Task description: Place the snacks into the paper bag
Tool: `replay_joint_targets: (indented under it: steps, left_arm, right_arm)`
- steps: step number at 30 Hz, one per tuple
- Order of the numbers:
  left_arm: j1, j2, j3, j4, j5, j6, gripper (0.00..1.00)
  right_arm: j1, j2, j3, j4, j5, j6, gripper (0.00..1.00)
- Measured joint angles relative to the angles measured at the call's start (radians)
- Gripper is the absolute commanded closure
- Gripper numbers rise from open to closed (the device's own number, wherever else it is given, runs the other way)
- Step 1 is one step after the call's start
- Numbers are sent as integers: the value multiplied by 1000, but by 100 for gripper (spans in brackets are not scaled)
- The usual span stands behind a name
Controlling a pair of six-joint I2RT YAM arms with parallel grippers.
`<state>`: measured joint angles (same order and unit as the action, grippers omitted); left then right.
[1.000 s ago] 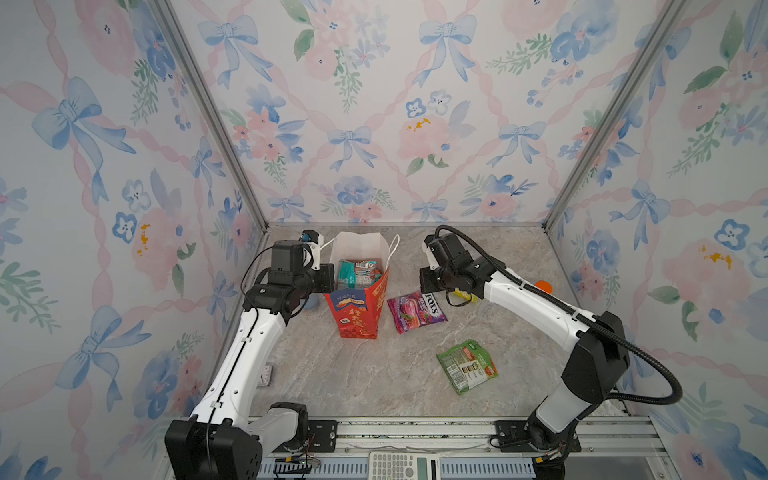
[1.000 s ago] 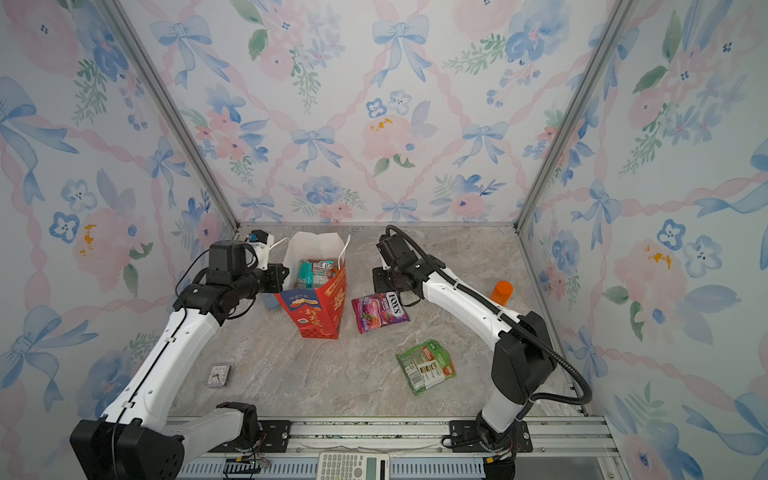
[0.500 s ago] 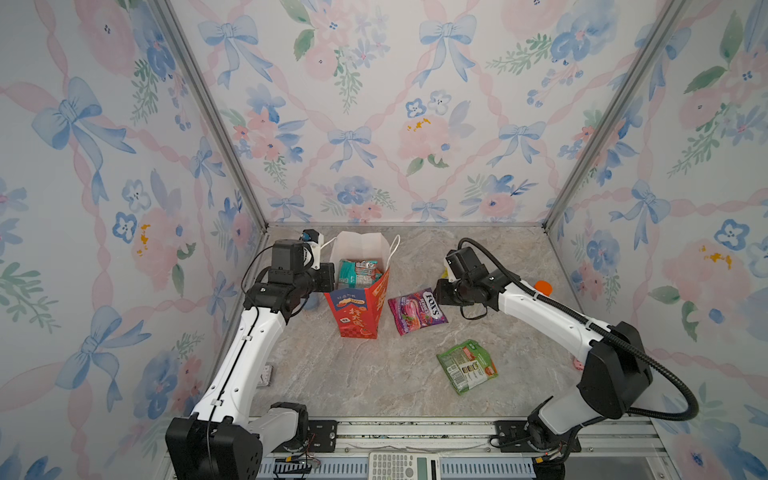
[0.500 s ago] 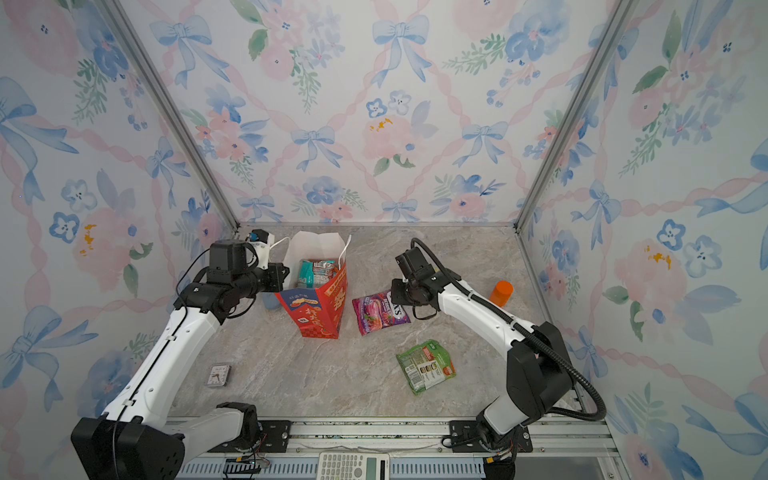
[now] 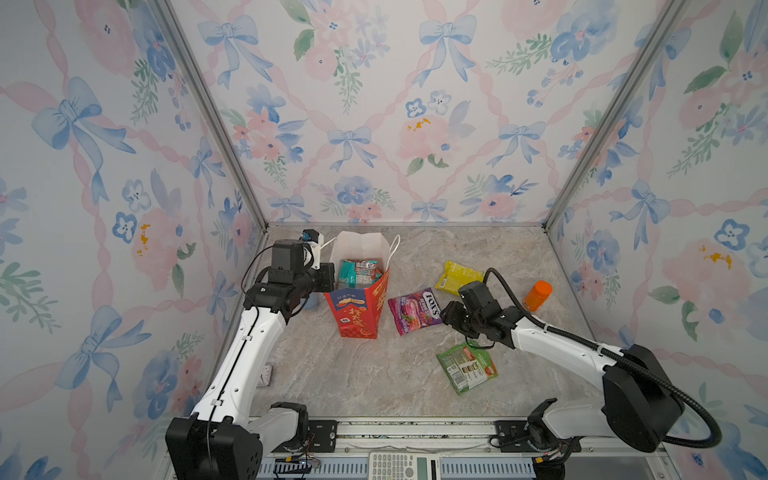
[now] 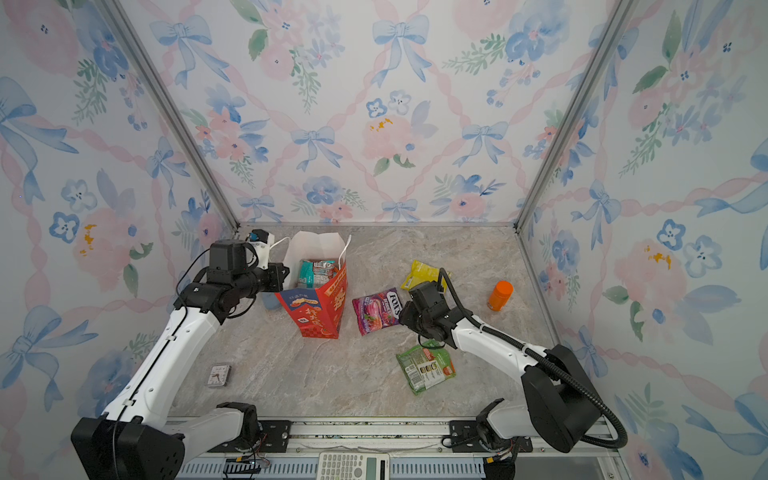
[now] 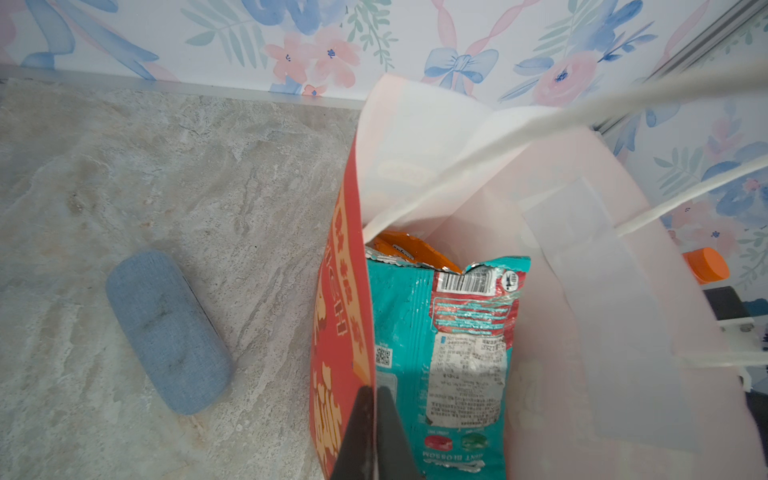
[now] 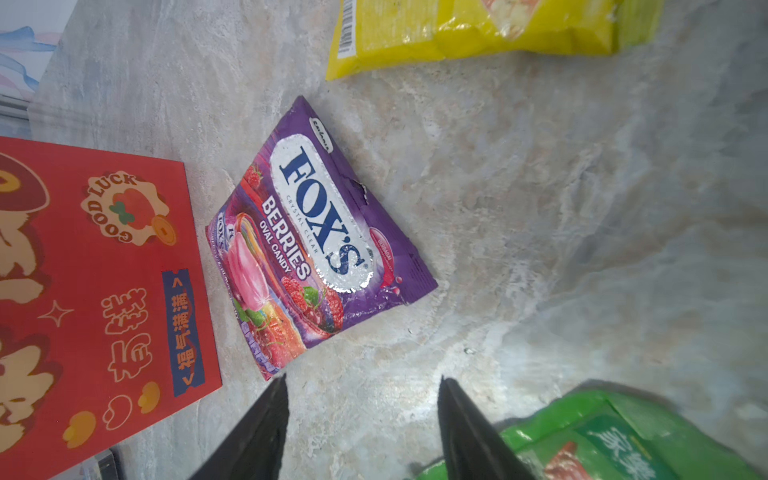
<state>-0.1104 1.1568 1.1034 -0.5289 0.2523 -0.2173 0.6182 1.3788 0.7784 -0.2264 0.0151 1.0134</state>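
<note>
marbled grey-beige stone-look tabletop [image 5: 353, 386], floral bow-print wallpaper walls [image 5: 374, 104] on three sides. left gripper [image 7: 374, 392] pinched tight on rim of upright red paper gift bag [image 5: 357, 316]; teal glossy packet [image 7: 415, 332] inside. right gripper [image 8: 362, 379] jaws apart, empty, above bare tabletop near flat purple FOX'S packet [image 8: 316, 232] and green plastic packet [image 8: 623, 436]; yellow plastic packet [image 5: 457, 276] further back.

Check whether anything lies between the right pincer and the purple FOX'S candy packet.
Nothing visible does. The open right pincer faces the flat purple FOX'S candy packet across bare marble table; the green plastic packet lies to one side, the red paper gift bag stands beyond the purple packet.
</note>
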Motion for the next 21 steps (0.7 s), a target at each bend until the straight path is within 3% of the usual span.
replay_joint_targets:
  steps: [21]
  left_arm:
    - [0,0,0,0,0,0,100]
  right_arm:
    - [5,178,-72,277,-26,191,41]
